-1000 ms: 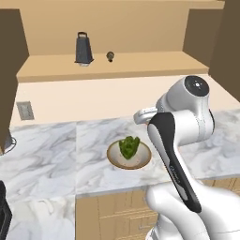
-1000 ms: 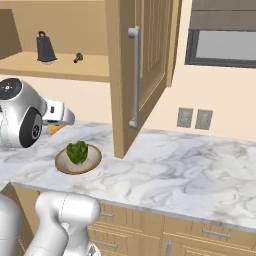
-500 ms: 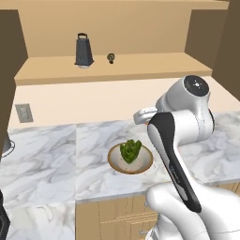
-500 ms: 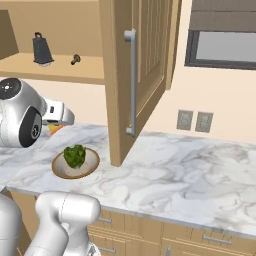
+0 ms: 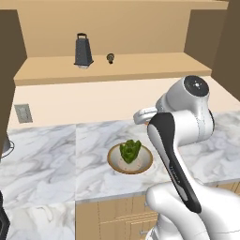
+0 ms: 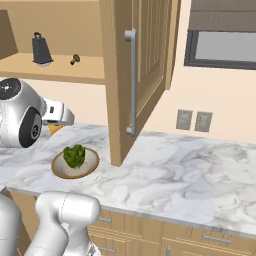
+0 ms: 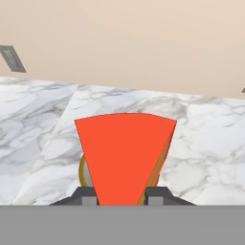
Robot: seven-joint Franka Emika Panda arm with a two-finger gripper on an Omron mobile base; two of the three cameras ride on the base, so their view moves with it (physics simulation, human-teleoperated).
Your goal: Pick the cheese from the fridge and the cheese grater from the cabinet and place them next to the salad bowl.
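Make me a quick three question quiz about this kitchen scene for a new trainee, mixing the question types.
1. True or false: the cheese grater stands on the marble counter.
2. What lies in the salad bowl?
A. lettuce
B. a carton
C. nothing
3. Fill in: in the hand view, the gripper holds the ___ between its fingers.

Key
1. False; it stands on the open cabinet shelf.
2. A.
3. cheese, red side facing the camera.

Beige wall [image 6: 215, 90], white marble counter [image 6: 190, 175], dark-framed window [image 6: 222, 47], twin wall outlets [image 6: 194, 120], tan drawers [image 6: 200, 240]
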